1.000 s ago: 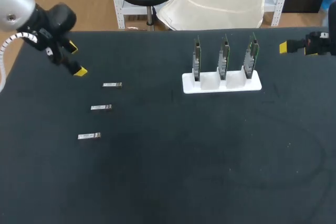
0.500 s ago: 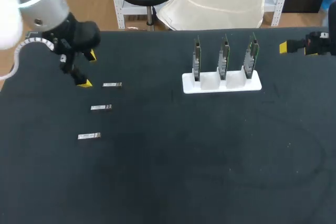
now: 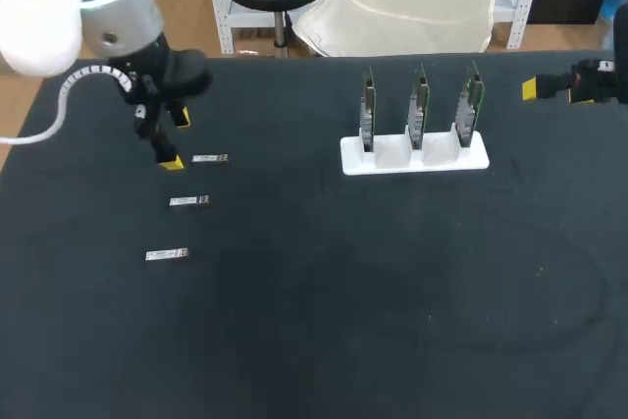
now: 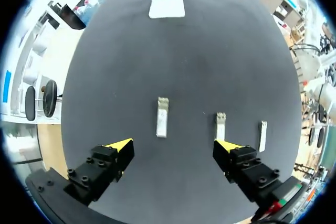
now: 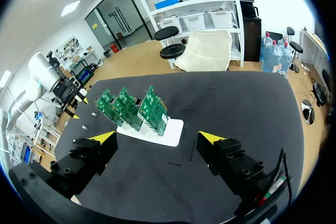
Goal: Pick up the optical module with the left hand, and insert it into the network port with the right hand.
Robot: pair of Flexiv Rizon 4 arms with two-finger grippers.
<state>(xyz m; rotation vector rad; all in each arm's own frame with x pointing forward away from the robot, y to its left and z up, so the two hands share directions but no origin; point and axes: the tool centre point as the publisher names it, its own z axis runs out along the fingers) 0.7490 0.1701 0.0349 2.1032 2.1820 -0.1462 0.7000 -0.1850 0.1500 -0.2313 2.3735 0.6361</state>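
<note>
Three optical modules (image 3: 188,201) lie unlifted at the frame's left, the topmost module (image 3: 210,159) just beside my wide-open left gripper (image 3: 177,139). My right gripper (image 5: 158,139), also wide, hangs upper right. Pickup, handover and insertion at the network cards (image 3: 419,110) are all yet to do.

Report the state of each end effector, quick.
Left end effector: open, holding nothing; a small silver rectangular optical module lies just ahead of it.
Right end effector: open, holding nothing.
</note>
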